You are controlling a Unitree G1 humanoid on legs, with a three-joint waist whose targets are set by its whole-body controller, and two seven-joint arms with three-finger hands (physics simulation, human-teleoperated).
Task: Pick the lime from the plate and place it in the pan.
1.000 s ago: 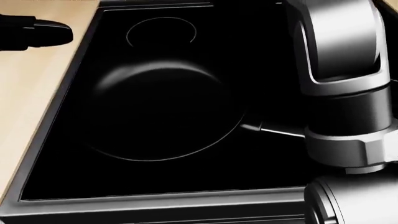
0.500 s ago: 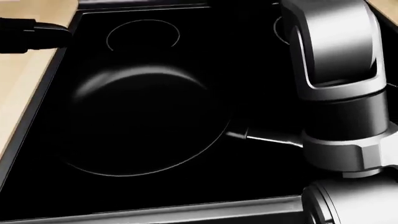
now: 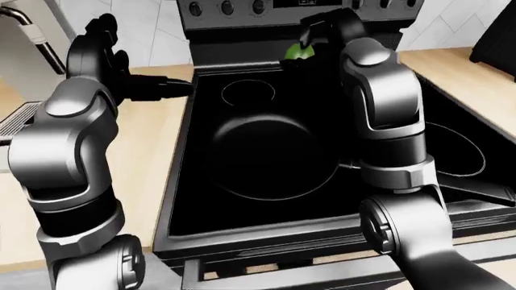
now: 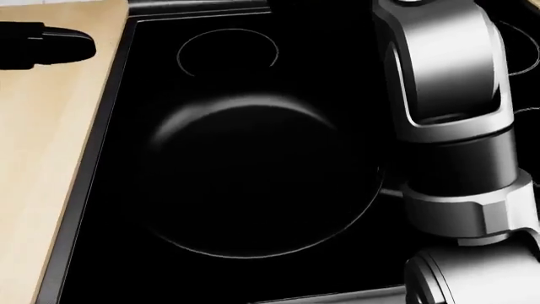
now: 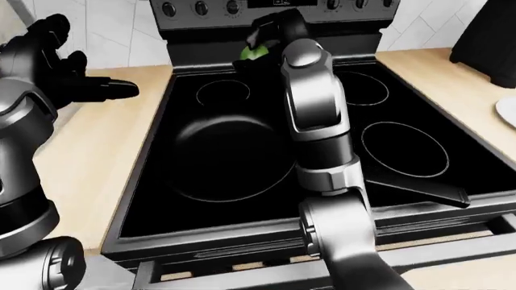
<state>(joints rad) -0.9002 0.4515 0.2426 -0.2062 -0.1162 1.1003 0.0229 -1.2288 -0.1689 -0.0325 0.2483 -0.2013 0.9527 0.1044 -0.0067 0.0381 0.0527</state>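
The green lime [image 3: 297,52] is held in my right hand [image 3: 309,37], whose fingers close round it high over the top edge of the stove, above and to the right of the pan. The black pan [image 3: 270,154] sits on the stove's lower-left burner, and nothing lies in it. Its handle [image 5: 419,187] points right, passing behind my right forearm. My left hand [image 3: 133,75] is open over the wooden counter left of the stove, one finger [image 4: 52,44] reaching toward the stove's edge. The head view shows the pan [image 4: 253,183] and my right forearm.
The black glass stove [image 5: 403,145] has burner rings around the pan and control knobs [image 3: 242,7] along the top. Wooden counters flank it on both sides. A white rim [image 5: 508,112], perhaps the plate, shows at the right edge. A dark object [image 5: 488,36] stands at top right.
The whole head view has shifted, so the camera moved: the pan now sits further right and looks larger. My right forearm stays at the right, my left finger at the top left.
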